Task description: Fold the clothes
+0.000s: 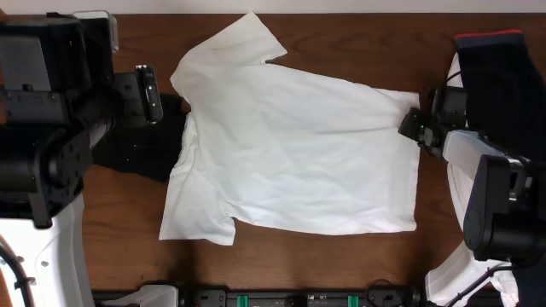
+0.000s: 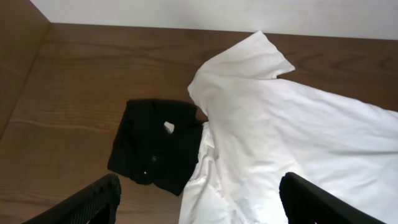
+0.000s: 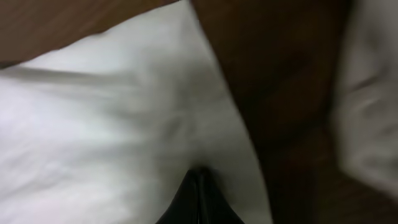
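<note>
Wooden table (image 1: pixel 341 43) with white T-shirt (image 1: pixel 299 153), black garment (image 2: pixel 155 146)

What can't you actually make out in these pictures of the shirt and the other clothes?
- White T-shirt: its underside lies against the table, unseen in every view.
- Black garment: overhead, the left arm and the shirt cover parts of it.
- Dark garment with red trim: overhead, the right arm hides its lower part.
- Right gripper: right wrist view is too blurred to show whether cloth is pinched.

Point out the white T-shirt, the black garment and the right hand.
white T-shirt (image 1: pixel 299 153): overhead view, mid body.
black garment (image 2: pixel 155 149): left wrist view, its centre.
right hand (image 3: pixel 199 183): right wrist view, shut fingertips.
</note>
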Controlling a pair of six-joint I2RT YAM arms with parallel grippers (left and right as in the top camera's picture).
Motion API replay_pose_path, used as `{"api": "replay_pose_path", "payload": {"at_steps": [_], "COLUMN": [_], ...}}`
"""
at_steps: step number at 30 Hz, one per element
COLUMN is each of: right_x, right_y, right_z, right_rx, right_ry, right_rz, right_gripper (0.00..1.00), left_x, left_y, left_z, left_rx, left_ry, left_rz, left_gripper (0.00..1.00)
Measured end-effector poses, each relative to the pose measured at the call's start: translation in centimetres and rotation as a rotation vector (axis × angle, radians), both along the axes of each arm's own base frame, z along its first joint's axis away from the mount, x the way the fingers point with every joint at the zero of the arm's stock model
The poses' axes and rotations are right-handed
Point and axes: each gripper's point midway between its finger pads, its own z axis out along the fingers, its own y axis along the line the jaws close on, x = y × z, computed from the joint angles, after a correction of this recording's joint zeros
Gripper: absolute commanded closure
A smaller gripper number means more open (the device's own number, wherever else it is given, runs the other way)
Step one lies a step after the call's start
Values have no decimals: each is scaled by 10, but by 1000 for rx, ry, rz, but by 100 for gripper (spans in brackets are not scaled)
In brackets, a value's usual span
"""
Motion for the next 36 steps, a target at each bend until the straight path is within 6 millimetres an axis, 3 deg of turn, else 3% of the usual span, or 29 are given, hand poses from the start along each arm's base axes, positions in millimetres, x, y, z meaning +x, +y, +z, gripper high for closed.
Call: {"api": "replay_pose_path", "payload": {"at_steps": [5,9,13,16,22,27,30,36], "right_x": [8,33,53,52,28,-1,-29,-77], "right_y": [-53,-79,-70,-52,-19,-6,-6,-10], "right_z": [6,34,59,62,65,96,107,82], "right_rx": [-43,-39,2,80,229,260,255,236], "right_ry": [-24,-138,-192,-174,-90,-42,49,273], "right_rz": [-116,-114,-28,44,128,148,91,-3], "right_gripper": [99,99,92,82,63,51,47,43], "left_x": [0,0,0,0,-2,-12,-15,-11], "left_y": [0,0,0,0,0,-9,-20,-56], "left_z": [0,0,0,0,-2,-14,-24,-45], "left_rx": [0,-1,-1,0,0,-31,-62,-76], "left_ry": [0,-1,-1,-1,11,78,136,232], "left_rz": [0,0,0,0,0,-41,-89,-222], "left_gripper": [16,16,16,16,16,16,17,17]}}
